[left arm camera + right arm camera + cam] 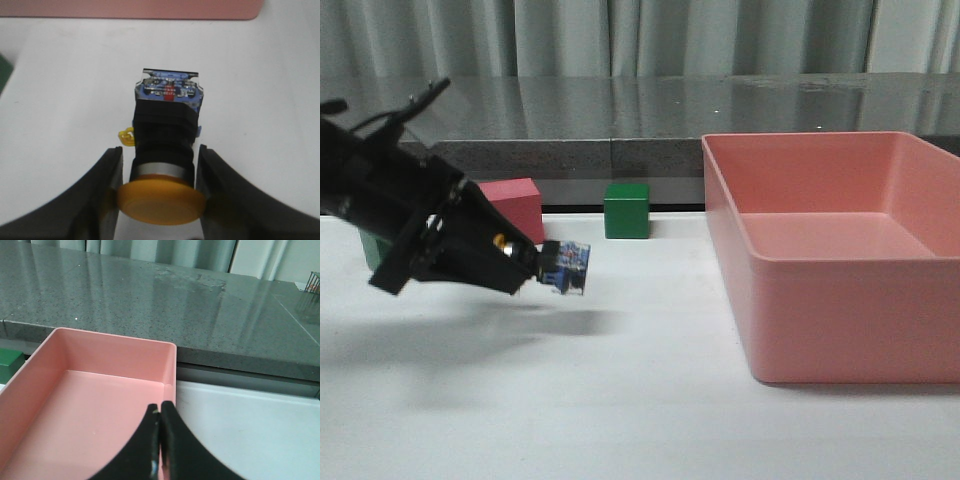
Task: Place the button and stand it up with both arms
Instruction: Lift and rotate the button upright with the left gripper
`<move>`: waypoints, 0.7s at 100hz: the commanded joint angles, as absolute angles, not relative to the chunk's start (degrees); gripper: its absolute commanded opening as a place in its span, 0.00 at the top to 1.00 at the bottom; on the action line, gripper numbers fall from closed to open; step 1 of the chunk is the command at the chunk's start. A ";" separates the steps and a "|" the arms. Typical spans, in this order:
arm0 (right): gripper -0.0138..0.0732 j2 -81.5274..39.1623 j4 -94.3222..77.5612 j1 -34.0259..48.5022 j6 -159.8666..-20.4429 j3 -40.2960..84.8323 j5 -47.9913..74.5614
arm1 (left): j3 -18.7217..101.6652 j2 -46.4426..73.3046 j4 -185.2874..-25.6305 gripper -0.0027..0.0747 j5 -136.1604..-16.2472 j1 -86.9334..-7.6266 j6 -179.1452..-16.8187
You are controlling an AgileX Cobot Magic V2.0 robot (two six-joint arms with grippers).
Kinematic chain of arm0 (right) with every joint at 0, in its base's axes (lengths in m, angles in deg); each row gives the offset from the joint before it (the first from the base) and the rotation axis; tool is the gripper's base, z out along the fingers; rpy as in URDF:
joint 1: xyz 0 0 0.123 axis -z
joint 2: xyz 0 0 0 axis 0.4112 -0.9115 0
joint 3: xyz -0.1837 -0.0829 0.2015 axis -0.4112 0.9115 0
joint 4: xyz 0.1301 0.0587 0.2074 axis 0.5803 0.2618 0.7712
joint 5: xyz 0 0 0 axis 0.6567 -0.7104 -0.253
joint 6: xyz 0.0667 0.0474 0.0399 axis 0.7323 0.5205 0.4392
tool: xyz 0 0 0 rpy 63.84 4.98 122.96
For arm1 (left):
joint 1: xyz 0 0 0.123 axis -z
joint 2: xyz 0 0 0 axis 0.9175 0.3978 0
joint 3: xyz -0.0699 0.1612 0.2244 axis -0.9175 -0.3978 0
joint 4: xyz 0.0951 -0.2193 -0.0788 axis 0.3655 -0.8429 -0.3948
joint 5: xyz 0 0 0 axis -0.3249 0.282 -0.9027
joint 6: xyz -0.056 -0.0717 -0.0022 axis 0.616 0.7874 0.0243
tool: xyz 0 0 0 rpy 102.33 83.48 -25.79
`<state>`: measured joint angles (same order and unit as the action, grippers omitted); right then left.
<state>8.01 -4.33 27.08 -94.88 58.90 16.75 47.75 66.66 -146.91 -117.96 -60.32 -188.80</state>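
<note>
- Front view: my left claw (527,268) reaches in from the left, tilted down toward the table (620,400), with the button (563,266) clamped at its tip.
- The button lies sideways in my grip, its clear-blue base pointing right, toward the pink bin (840,290), and hangs a little above the table; a soft shadow falls under it.
- Behind my left arm stands a pink cube (515,208); a green cube (626,210) sits near the back edge of the table, between that cube and the bin. Both are apart from the button.
- Left wrist view: my fingers (107,175) press on the two sides of the button (167,135), at the black body just behind the yellow cap (161,201). The silver ring shows between cap and body, and the blue base points away from me, toward the bin's rim (130,9).
- Right wrist view: my right claw (159,440) has its tips together with nothing between them, and points toward the bin's right side.
</note>
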 commanded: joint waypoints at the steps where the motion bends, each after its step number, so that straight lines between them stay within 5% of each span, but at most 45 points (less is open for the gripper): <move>1: 0.91 8.00 -3.88 27.46 -94.81 57.32 21.60 | 52.47 59.34 -137.39 0.99 -116.08 -58.61 -175.83; 32: 0.91 8.00 -3.88 27.46 -94.81 57.32 21.60 | 70.75 56.20 -89.86 0.99 -124.48 -46.56 -132.28; 70: 0.91 8.00 -3.83 27.46 -94.81 57.32 21.60 | 73.61 59.32 -52.71 0.99 -134.56 -31.74 -115.19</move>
